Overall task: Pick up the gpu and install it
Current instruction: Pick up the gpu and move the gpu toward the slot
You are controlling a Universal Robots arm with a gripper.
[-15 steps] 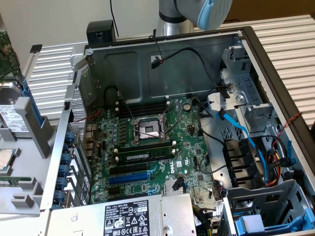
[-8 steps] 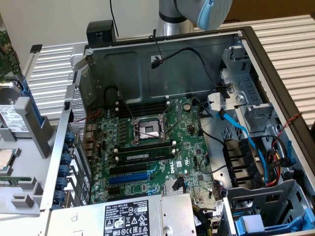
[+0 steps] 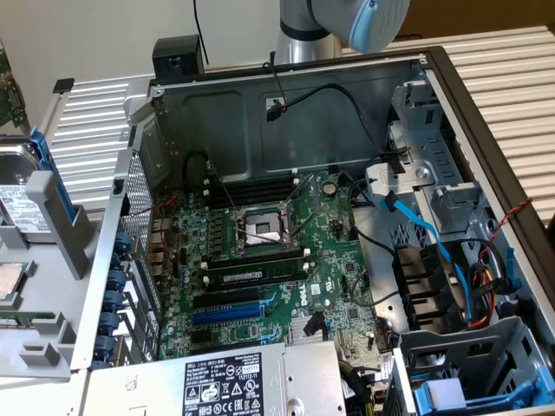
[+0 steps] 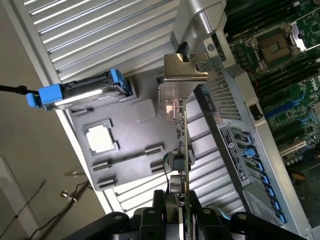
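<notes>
The gpu [image 4: 182, 135] is clamped edge-on in the end effector [image 4: 179, 204], with its metal bracket [image 4: 185, 74] kept farthest from the wrist, presumably so the card stays straight for insertion. It is held over the grey tray [image 4: 125, 170], which carries a processor [image 4: 101, 140] and a hard drive [image 4: 82, 95]. The perforated case wall [image 4: 235, 135] stands between the card and the motherboard [image 3: 334, 260].

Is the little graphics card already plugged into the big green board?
No, the gpu is gripped edge-on in the claw, over the gray tray beside the computer case.
</notes>
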